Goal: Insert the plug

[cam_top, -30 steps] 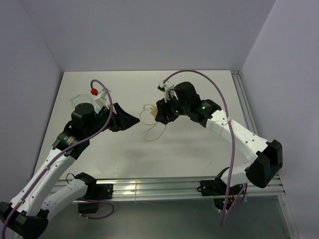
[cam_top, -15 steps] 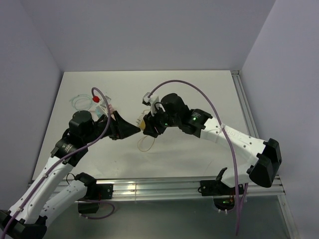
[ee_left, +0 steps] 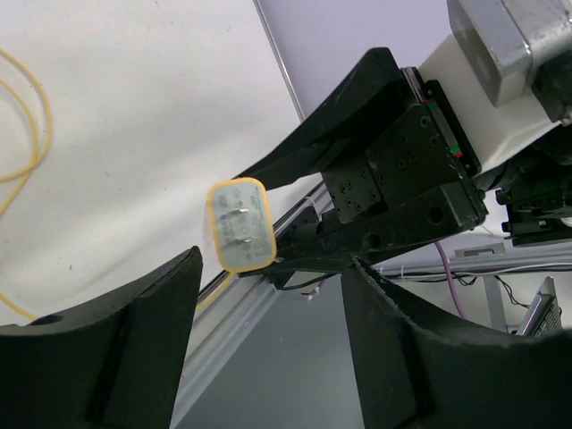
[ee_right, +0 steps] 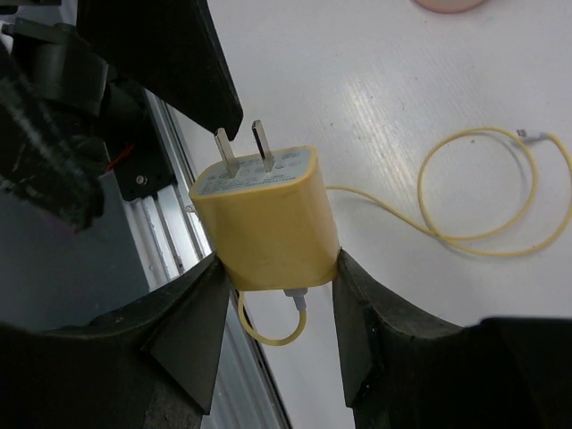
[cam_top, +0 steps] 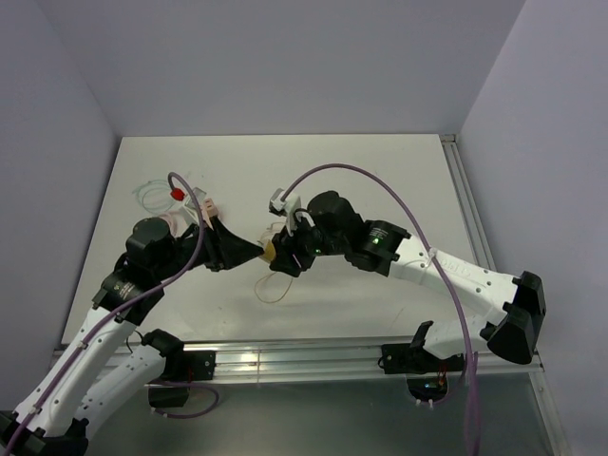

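The yellow plug was pinched between the fingers of the right gripper above the table, prongs pointed toward the left gripper, whose jaws were spread and empty. Print on the pronged face could not be read. Its yellow cable was looped on the table.

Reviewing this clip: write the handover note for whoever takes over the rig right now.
The right tool is shut on the yellow plug, prongs pointing at the left arm.
The left tool is open and empty, facing the plug.
The yellow cable trails from the plug onto the table.
Done: plug gripped. Left: the handover to the left tool; no socket can be made out in these views.
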